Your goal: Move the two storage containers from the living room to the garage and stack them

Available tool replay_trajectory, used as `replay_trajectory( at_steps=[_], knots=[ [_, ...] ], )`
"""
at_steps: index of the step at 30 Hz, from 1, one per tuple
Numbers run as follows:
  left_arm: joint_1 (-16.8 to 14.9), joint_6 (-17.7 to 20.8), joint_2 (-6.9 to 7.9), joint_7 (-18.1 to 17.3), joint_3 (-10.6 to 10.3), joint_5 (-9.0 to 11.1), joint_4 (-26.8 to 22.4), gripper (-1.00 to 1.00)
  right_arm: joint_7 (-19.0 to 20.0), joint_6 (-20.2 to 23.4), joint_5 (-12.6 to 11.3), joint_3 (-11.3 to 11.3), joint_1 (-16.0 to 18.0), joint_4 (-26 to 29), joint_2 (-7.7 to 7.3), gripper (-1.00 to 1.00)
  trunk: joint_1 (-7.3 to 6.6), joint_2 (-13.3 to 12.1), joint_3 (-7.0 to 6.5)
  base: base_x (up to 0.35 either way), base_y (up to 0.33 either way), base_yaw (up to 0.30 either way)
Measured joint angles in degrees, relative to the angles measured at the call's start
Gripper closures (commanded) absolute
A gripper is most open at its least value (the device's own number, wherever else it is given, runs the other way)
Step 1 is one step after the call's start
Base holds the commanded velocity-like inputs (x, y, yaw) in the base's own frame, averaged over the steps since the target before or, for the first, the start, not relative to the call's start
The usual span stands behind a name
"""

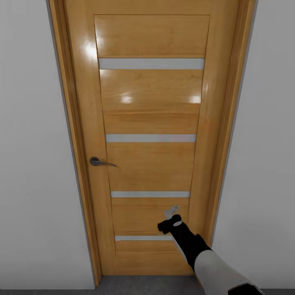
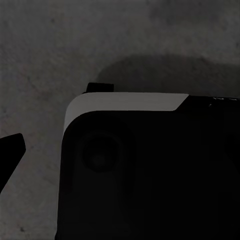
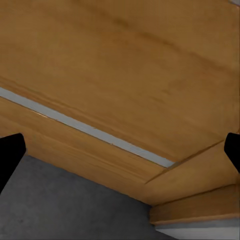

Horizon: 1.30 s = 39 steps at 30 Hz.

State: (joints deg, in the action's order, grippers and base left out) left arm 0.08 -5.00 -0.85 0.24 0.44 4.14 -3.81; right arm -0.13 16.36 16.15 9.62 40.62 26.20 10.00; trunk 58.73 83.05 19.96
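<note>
One door [image 1: 149,139], closed | right pincer [image 1: 172,212] spread near its lower panel | left pincer state unclear

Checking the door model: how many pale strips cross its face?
4 pale strips on the door: top, above the handle, below it, lowest, partly behind the right gripper.

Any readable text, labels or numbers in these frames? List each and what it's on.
None readable.
Wooden door: no text or signs, just pale horizontal strips and a lever handle.
Dark robot body in the left wrist view: a few pale specks near its edge, too small to read.
</note>
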Motion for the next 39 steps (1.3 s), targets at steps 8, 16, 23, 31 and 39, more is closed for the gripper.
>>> replay_trajectory(
  at_steps=[8,16,23,31,39],
  knots=[
    [0.00,0.00,0.06,0.00,0.03,0.00,0.00,-1.00,0.34,2.02,0.01,0.93,3.10,4.89,0.00,-1.00,0.00,0.00,0.00,0.000,0.000,0.000],
    [-0.01,-0.01,0.07,0.00,0.03,-0.03,-0.06,-1.00,0.61,2.45,-0.50,7.64,3.29,7.39,0.00,-1.00,0.00,0.00,0.00,0.000,0.000,0.000],
    [-0.02,0.00,0.07,-0.07,0.00,-0.07,-0.09,-1.00,0.65,2.34,-6.39,9.01,3.22,7.62,0.00,-1.00,0.00,0.00,0.00,0.000,0.000,0.000],
    [0.00,0.00,0.03,-0.08,0.00,-0.08,-0.04,-1.00,0.80,2.33,-10.37,9.34,3.22,8.07,0.00,-1.00,0.00,0.00,0.01,0.000,0.000,0.000],
    [-0.01,0.00,0.03,-0.08,0.04,-0.08,-0.01,-1.00,10.61,-0.53,-10.54,15.98,3.28,12.71,0.00,-1.00,0.00,0.00,0.00,0.000,0.000,0.000]
  ],
)
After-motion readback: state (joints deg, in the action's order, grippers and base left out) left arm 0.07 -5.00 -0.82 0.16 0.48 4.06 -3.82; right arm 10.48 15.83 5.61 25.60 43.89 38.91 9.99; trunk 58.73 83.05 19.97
